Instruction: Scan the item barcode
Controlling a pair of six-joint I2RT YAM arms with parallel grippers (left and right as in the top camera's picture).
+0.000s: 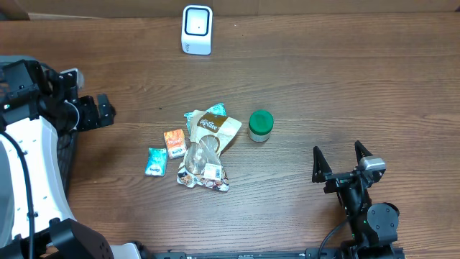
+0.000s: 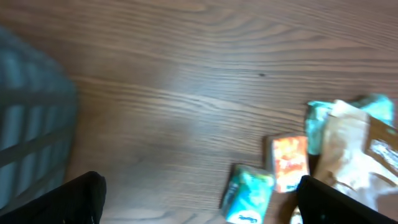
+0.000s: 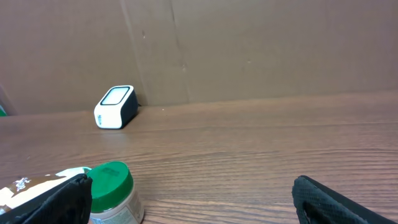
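A white barcode scanner [image 1: 197, 29] stands at the table's far edge and shows in the right wrist view [image 3: 115, 107] against the back wall. Mid-table lies a pile of items: a brown-and-white snack bag [image 1: 208, 140], an orange packet [image 1: 175, 141], a teal packet [image 1: 156, 161] and a green-lidded jar [image 1: 261, 125]. My left gripper [image 1: 108, 113] hovers open to the left of the pile, nothing between its fingers. Its wrist view is blurred and shows the teal packet [image 2: 249, 196] and the orange packet [image 2: 289, 163]. My right gripper [image 1: 339, 157] hovers open at the front right, the jar [image 3: 112, 190] by its left finger.
A brown cardboard wall [image 3: 249, 50] closes off the back of the table. A dark grey ribbed object [image 2: 31, 124] lies at the far left under my left arm. Bare wood [image 1: 345, 86] stretches between the jar and the scanner.
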